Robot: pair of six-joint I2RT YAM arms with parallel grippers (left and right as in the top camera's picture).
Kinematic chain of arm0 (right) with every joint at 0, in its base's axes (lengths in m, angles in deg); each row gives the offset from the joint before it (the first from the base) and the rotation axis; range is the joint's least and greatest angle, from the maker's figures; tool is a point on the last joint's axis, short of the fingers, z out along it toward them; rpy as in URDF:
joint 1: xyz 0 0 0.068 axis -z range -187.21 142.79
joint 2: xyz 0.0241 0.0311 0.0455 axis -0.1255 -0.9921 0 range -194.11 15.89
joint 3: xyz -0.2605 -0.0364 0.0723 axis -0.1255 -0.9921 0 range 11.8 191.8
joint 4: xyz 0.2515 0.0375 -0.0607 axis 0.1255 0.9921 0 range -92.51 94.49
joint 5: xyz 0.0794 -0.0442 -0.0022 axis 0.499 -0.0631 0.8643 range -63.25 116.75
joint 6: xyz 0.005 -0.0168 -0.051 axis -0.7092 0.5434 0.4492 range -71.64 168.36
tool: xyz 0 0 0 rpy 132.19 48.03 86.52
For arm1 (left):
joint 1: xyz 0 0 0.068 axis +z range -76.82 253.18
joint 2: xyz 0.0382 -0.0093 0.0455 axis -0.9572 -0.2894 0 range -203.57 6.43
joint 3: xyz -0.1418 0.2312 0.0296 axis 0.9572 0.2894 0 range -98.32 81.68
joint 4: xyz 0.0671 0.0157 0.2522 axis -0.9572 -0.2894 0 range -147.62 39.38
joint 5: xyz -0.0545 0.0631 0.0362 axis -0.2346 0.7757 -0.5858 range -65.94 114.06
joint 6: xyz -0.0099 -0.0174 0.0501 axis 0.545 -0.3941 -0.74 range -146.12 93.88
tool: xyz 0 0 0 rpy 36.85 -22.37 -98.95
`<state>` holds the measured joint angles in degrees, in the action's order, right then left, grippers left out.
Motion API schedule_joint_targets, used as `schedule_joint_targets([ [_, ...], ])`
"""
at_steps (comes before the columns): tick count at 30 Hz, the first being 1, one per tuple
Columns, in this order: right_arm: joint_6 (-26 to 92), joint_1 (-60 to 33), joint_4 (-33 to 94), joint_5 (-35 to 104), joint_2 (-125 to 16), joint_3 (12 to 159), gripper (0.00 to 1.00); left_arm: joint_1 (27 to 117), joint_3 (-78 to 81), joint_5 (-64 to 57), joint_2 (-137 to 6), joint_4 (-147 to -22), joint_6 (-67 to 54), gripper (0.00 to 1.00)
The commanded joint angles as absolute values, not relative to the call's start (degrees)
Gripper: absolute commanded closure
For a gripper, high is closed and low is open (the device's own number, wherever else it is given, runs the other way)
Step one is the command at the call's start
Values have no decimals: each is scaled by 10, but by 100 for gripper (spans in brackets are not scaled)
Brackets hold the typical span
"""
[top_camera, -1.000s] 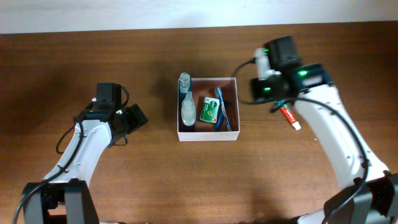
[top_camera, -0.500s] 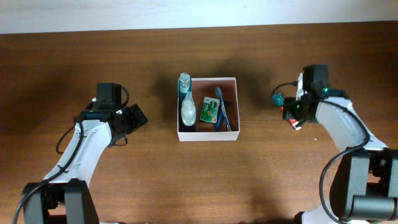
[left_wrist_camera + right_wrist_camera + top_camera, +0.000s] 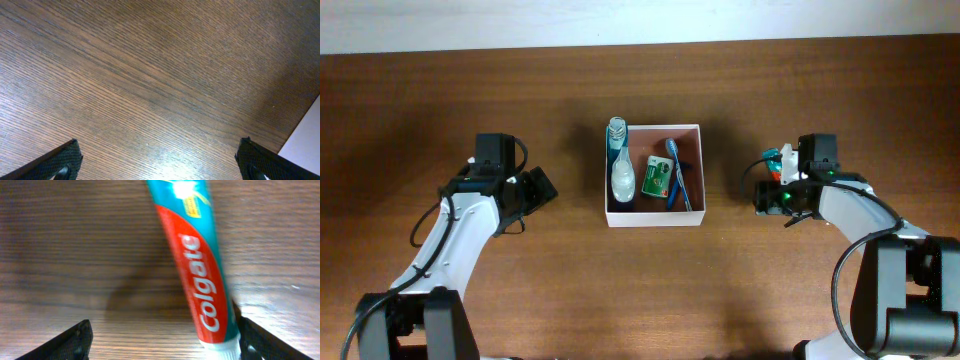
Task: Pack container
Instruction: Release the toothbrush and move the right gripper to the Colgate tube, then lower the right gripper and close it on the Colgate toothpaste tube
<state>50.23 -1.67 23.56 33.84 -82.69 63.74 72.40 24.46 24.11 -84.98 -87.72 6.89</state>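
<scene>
The container, a white-walled square box, sits mid-table. It holds a clear bottle leaning over its far-left wall, a green packet and a blue toothbrush. A red and teal toothpaste tube lies flat on the wood to the right of the box. My right gripper is low over it and open, with the tube's white end close against the right-hand finger. From above, that gripper covers most of the tube. My left gripper stands open over bare wood, left of the box.
A white corner of the box shows at the right edge of the left wrist view. The wooden table extends to a pale strip along the far edge. Both arms reach in from the near side.
My right gripper has moved away from the box's right wall, out to the right and down over the toothpaste, and its jaws have spread wider. The left arm has stayed still.
</scene>
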Motion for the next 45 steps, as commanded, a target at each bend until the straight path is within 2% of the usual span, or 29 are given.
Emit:
schedule_joint_targets([
  [1,516,-17,245,448,-831,633,19,725,246,245,-852,-878,66,0],
  [11,514,-17,247,375,-831,633,19,725,246,245,-852,-878,66,0],
  [15,469,-17,247,319,-831,633,20,725,246,245,-852,-878,66,0],
  [26,444,-17,227,293,-834,633,41,725,246,245,-852,-878,66,0],
  [42,444,-17,159,290,-908,633,43,725,246,245,-852,-878,66,0],
  [45,444,-17,159,290,-908,633,48,725,246,245,-852,-878,66,0],
])
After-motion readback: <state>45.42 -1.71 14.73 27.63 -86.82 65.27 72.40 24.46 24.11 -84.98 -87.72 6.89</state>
